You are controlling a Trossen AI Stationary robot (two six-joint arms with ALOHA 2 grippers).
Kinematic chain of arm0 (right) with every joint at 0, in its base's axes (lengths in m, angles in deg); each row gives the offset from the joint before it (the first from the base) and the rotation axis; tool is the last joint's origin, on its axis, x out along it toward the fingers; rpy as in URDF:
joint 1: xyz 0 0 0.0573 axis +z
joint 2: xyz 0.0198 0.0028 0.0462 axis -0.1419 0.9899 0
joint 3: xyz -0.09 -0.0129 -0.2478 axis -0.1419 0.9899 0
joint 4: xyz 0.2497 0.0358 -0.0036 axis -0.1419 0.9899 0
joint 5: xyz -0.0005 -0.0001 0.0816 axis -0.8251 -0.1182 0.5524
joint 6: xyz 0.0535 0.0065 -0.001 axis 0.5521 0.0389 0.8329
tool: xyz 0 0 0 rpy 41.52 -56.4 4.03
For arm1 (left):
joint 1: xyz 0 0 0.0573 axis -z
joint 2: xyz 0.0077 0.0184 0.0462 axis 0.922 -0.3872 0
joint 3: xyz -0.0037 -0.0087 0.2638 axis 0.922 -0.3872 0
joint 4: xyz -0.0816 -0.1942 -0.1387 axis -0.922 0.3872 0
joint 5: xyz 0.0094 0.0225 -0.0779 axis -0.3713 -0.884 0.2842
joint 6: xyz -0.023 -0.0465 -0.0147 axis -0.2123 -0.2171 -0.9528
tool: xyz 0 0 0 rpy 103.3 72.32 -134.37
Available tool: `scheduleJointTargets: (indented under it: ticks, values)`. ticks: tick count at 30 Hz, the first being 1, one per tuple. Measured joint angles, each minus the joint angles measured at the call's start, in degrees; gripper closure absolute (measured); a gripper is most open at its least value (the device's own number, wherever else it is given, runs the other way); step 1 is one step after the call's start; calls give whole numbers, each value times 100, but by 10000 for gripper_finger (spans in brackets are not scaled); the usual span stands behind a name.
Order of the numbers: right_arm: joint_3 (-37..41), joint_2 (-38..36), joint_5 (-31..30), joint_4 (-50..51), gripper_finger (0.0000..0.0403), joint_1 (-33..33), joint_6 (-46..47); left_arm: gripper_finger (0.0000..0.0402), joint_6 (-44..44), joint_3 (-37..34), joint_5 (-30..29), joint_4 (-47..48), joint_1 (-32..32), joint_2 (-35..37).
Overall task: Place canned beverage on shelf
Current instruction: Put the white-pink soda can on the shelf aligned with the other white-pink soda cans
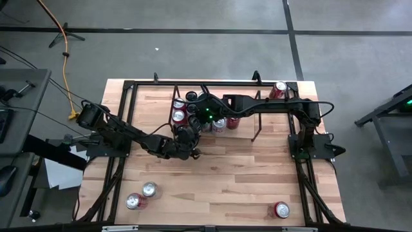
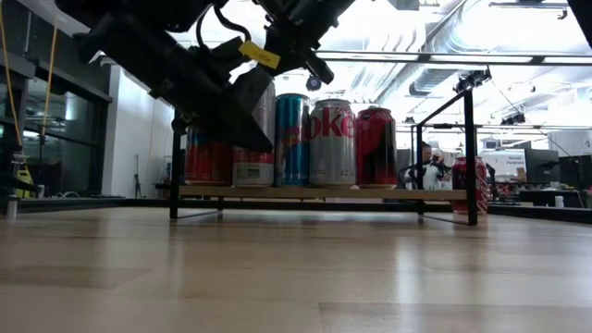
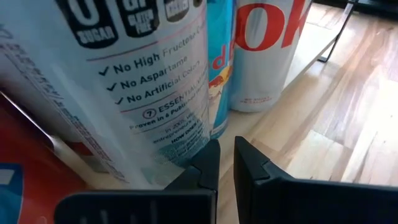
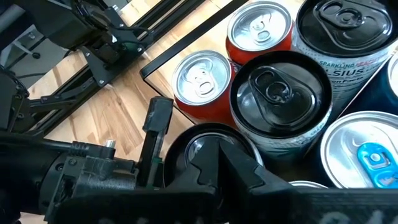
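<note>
The canned beverage nearest the left gripper, a white can (image 3: 134, 81) with printed text, stands upright on the shelf (image 2: 407, 194) at the front of a cluster of cans, touching a blue can (image 2: 292, 139) beside it; a silver can (image 2: 332, 143) and a red can (image 2: 376, 145) continue that front row along the shelf. The left gripper (image 3: 226, 163) sits just in front of the shelf at the base of the white can, its fingers clenched together with only a thin slit between them and nothing held. The right gripper (image 4: 217, 162) hangs over the shelf above the cluster of can tops, clenched and holding nothing. Farther back on the shelf stand more cans, among them two with red sides and silver tops (image 4: 200, 78). Well in front of the shelf, three loose cans stand on the worktop (image 1: 244, 180): two (image 1: 141, 195) close together and one (image 1: 281, 209) alone. Beyond the shelf, another red can (image 1: 278, 89) stands on the worktop.
</note>
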Motion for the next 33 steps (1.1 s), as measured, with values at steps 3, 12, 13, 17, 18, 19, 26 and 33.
scheduleJointTargets:
  ticks: [3,12,13,17,18,19,26,33]
  values:
    - [0,0,0,-23,403,0,0,401,246,0,2,6,-23,0]
    - [2,-99,61,-7,403,7,-42,401,524,0,-65,31,-72,0]
    - [2,-126,79,-5,403,13,-43,401,572,0,-98,24,-74,2]
    - [2,-240,80,-37,403,15,-86,401,730,0,-110,55,-77,44]
    - [2,-276,69,-38,403,15,-122,401,730,0,-110,51,-77,81]
    - [2,-309,64,-25,403,15,-162,401,730,0,-89,54,-74,126]
    - [2,-492,34,-74,403,11,-461,401,737,-2,-71,155,94,484]
    - [2,-721,623,-329,403,7,-347,401,1005,4,752,406,624,1680]
